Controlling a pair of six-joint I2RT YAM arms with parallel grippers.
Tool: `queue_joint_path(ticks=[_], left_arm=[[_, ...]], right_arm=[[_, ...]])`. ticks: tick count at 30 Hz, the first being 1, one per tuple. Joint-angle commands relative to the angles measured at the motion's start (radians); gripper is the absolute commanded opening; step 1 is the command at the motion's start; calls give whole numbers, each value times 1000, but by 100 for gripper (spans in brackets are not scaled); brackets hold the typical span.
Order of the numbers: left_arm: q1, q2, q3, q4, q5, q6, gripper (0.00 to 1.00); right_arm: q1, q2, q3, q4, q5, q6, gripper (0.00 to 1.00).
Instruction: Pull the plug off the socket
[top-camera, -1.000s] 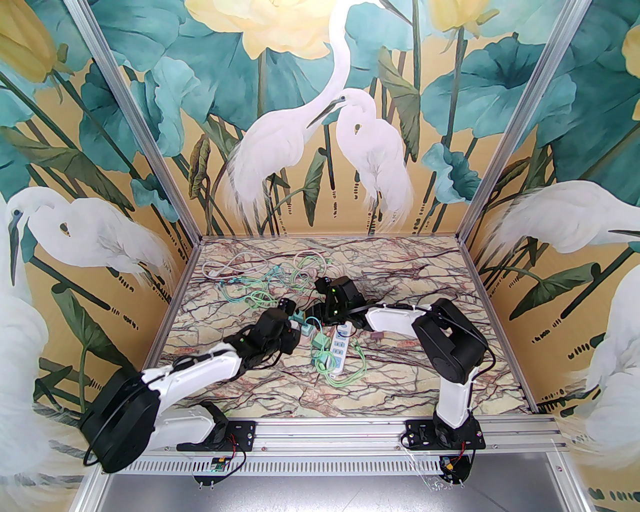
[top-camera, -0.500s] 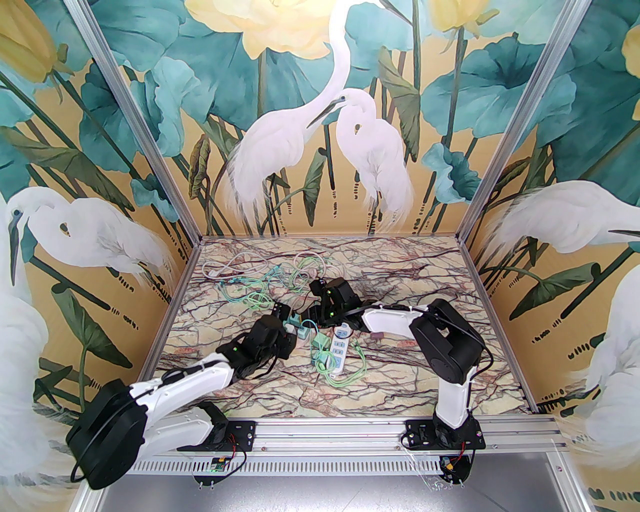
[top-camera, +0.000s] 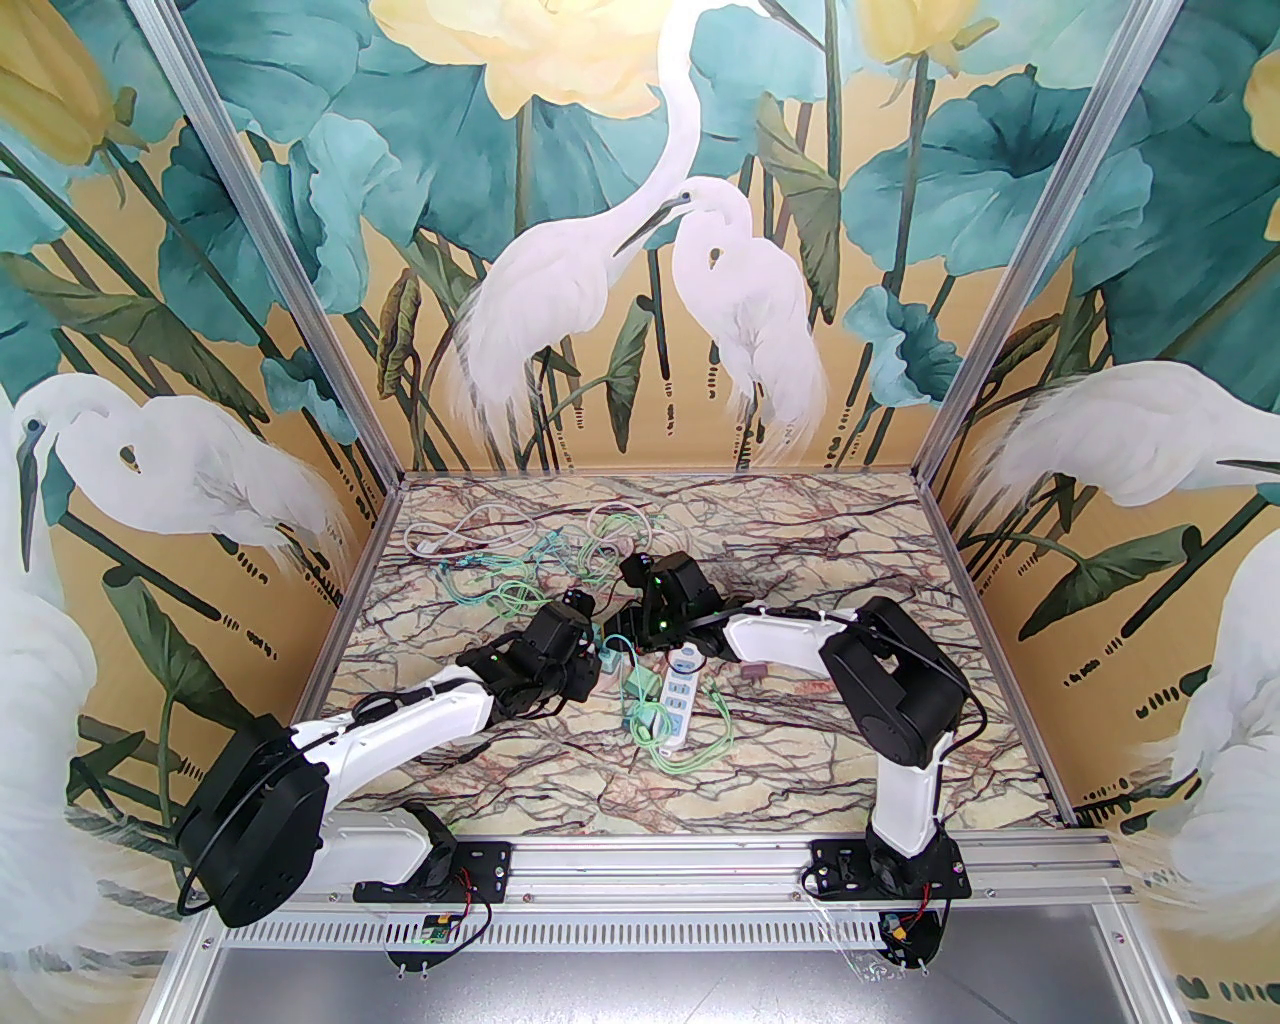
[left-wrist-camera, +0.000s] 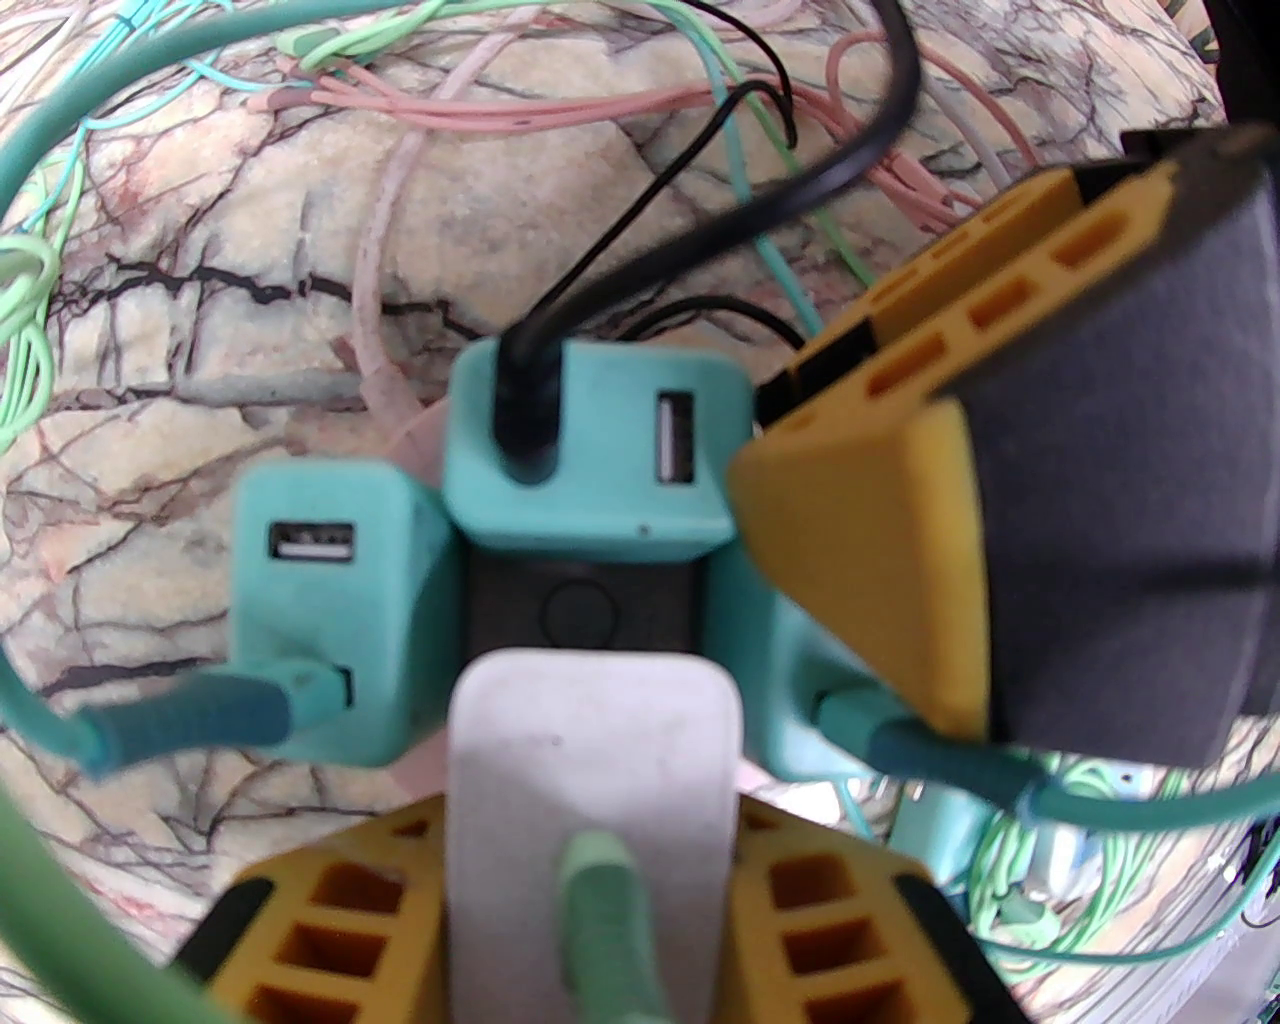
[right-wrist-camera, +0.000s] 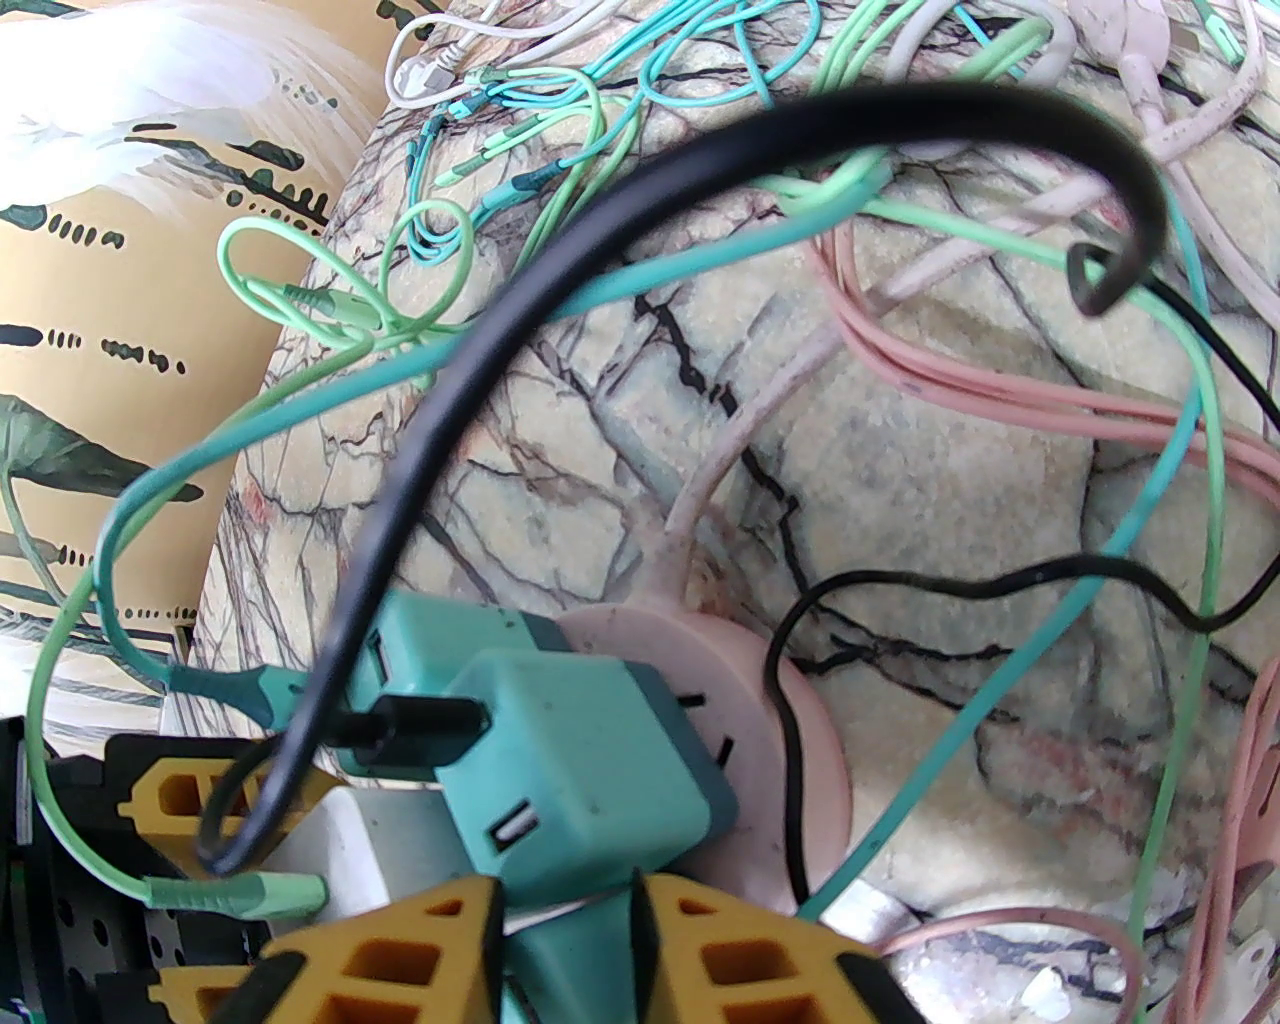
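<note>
Elbow of the left arm (top-camera: 420, 715) sits farther forward than half a second ago, we see, and the left gripper (left-wrist-camera: 590, 835) stays pinched on the white plug (left-wrist-camera: 590, 740) at the pink socket (right-wrist-camera: 795, 735) mid-table. The right gripper (right-wrist-camera: 570, 905), barely moved, clamps the teal plug (right-wrist-camera: 590, 775) there.

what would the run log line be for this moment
phase: gripped, pull pending | left gripper: shut on white plug | right gripper: shut on teal plug | pink socket: teal plugs seated
</note>
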Motion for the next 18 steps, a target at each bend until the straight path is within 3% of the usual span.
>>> queue_joint_path(ticks=[1, 8, 18], left_arm=[[-6, -116, -61, 188, 59, -36, 29], [-6, -290, -254, 364, 73, -50, 30], [-6, -156, -91, 203, 52, -37, 30]], right_arm=[[2, 83, -41, -193, 133, -37, 29], [2, 90, -33, -194, 129, -37, 29], [8, 99, -28, -200, 136, -42, 29]])
